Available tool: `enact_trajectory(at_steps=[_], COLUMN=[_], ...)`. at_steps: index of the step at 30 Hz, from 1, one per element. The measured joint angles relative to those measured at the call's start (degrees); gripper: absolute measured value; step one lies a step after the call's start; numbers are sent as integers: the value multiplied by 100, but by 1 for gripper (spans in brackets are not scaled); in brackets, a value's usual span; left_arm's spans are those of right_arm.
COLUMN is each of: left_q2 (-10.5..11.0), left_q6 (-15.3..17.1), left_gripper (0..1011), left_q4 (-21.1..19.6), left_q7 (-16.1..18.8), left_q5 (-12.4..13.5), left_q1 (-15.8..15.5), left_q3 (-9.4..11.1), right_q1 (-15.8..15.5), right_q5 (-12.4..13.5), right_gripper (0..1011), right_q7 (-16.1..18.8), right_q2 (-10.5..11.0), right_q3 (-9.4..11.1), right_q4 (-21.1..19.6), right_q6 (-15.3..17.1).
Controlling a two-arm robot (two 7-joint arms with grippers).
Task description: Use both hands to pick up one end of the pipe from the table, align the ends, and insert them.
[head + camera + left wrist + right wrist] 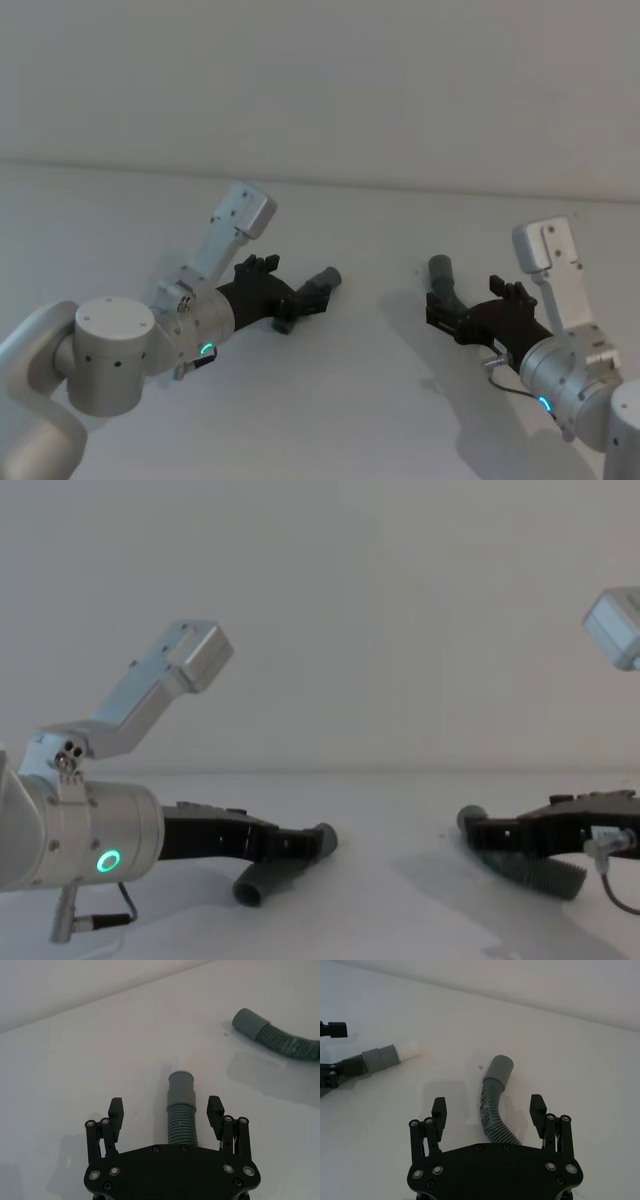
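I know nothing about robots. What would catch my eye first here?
The left end effector and right end effector, both black and open, each straddle a ribbed grey hose piece lying on the white table. The left hose piece ends in a white tip. The right hose piece curves to a plain grey cuff.

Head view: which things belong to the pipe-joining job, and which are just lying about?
Job: left hose piece, right hose piece, left gripper and right gripper, both open, table.
Not the job: pale wall behind.
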Motion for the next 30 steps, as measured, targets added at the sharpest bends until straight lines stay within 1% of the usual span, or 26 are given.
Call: enact_trajectory(at_steps=[9, 17, 30], left_q2=[17, 79, 153], left_q6=[40, 95, 123], left_gripper=[1001, 1001, 1001], left_q4=[49, 55, 31], left_q7=[-60, -154, -226], left_q5=[99, 223, 404], left_q1=[-28, -66, -102], left_q3=[46, 121, 185], right_q1=[168, 307, 506], right_q5=[-100, -189, -268], right_gripper=[1003, 1003, 1003], right_q7=[30, 82, 156], right_q2=[-80, -129, -242], right_q3=[-91, -173, -233], right_q4=[230, 420, 686], right_q6=[118, 178, 295])
